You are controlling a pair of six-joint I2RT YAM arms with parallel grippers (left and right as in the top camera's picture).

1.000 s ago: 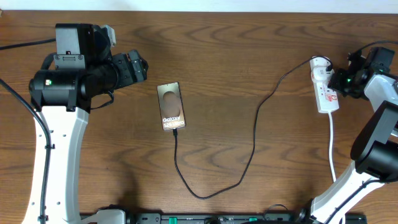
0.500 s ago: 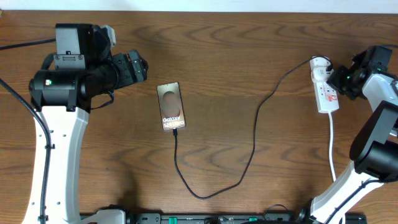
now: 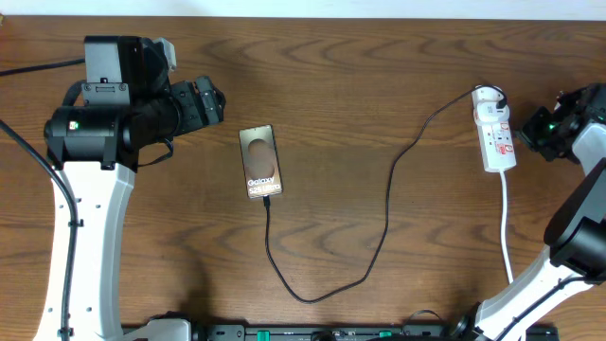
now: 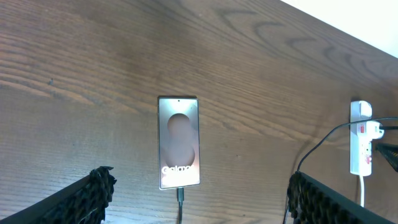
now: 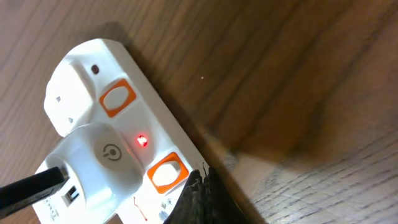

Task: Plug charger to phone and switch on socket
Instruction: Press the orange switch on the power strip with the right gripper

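The phone (image 3: 260, 162) lies flat at mid-table, screen up with "Galaxy" lettering; it also shows in the left wrist view (image 4: 179, 142). The charger (image 3: 386, 204), a thin black cable, has its tip in the phone's bottom edge (image 4: 180, 195), loops toward the front and runs to a white adapter (image 5: 99, 158) in the socket (image 3: 495, 133). A red light (image 5: 142, 140) glows on the socket between two orange switches. My left gripper (image 3: 210, 99) is open and empty, up and left of the phone (image 4: 200, 179). My right gripper (image 3: 530, 131) is shut, just right of the socket (image 5: 200, 186).
The socket's thick white cord (image 3: 506, 227) runs from the strip toward the front edge at the right. The cable loop (image 3: 303, 297) lies near the front edge. Both arm bases stand at the front corners.
My right gripper has drawn back to the right, off the socket. The left arm, phone and cable have not moved.
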